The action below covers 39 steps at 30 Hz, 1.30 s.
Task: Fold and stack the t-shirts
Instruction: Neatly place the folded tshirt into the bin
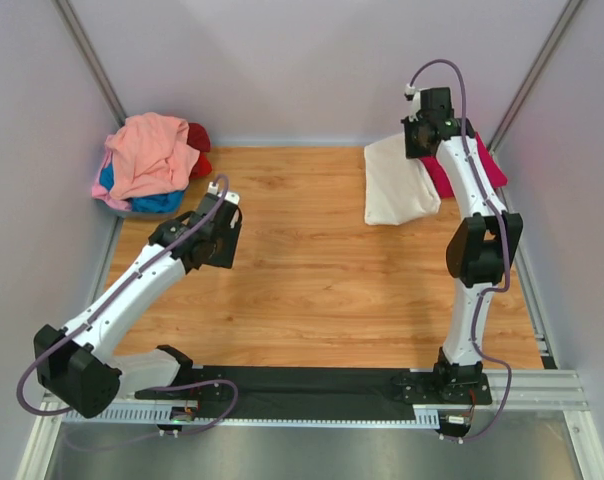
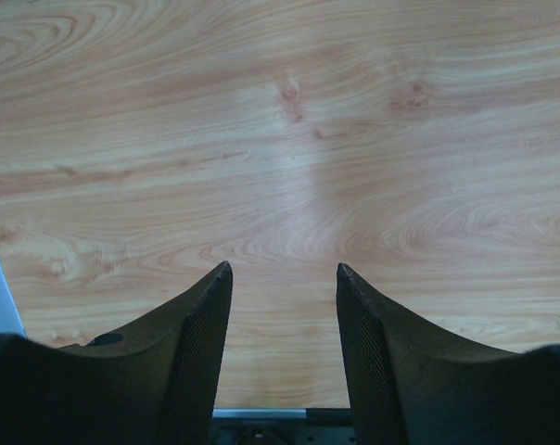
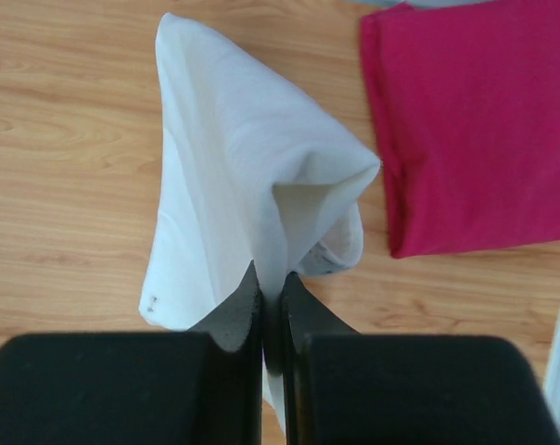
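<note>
My right gripper (image 3: 272,278) is shut on the cream-white t-shirt (image 3: 234,185), holding a pinched fold lifted above the table; in the top view the shirt (image 1: 395,185) lies folded at the far right beside my right gripper (image 1: 429,135). A folded magenta t-shirt (image 3: 465,120) lies flat just right of it, also in the top view (image 1: 490,165). A heap at the far left holds the salmon-pink t-shirt (image 1: 147,150) on top, the blue one (image 1: 154,202) beneath and the red one (image 1: 199,145) behind. My left gripper (image 2: 283,273) is open and empty over bare wood, in the top view (image 1: 222,225) just right of the heap.
The wooden table (image 1: 312,290) is walled by pale panels on three sides. A black and metal rail (image 1: 312,395) with the arm bases runs along the near edge.
</note>
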Each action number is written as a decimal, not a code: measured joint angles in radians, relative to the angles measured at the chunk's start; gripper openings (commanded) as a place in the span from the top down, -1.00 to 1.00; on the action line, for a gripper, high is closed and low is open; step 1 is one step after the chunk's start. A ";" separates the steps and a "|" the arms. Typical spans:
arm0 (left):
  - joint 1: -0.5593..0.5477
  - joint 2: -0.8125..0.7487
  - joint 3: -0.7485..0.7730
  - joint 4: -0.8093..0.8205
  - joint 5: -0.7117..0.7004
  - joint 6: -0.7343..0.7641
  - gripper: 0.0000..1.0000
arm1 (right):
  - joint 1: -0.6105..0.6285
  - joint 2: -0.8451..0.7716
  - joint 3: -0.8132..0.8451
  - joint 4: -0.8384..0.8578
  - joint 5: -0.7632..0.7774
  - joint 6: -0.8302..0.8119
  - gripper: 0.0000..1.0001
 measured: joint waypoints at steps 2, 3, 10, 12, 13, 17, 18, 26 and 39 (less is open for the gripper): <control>0.000 0.007 0.000 0.000 0.000 0.000 -0.12 | -0.006 0.007 0.039 -0.006 0.040 -0.044 0.99; 0.000 0.009 0.000 0.000 0.000 0.000 -0.12 | -0.009 0.011 0.053 -0.008 0.055 -0.061 0.99; 0.000 0.048 0.000 0.000 0.004 0.000 -0.12 | -0.029 0.076 0.164 -0.010 0.139 -0.189 0.99; 0.000 0.055 0.000 0.000 0.004 0.001 -0.12 | -0.036 0.091 0.180 -0.008 0.146 -0.214 1.00; 0.000 0.058 0.000 0.000 0.004 0.002 -0.12 | -0.039 0.098 0.187 -0.006 0.149 -0.225 1.00; 0.000 0.068 0.000 0.000 0.004 0.003 -0.11 | -0.053 0.119 0.227 -0.006 0.154 -0.263 1.00; 0.000 0.070 0.000 0.000 0.004 0.003 -0.11 | -0.057 0.121 0.238 -0.006 0.153 -0.272 1.00; 0.000 0.094 0.000 0.000 0.005 0.003 -0.11 | -0.105 0.121 0.298 0.003 0.122 -0.293 1.00; 0.000 0.130 0.000 0.000 0.008 0.008 -0.09 | -0.180 0.121 0.348 0.011 0.053 -0.302 1.00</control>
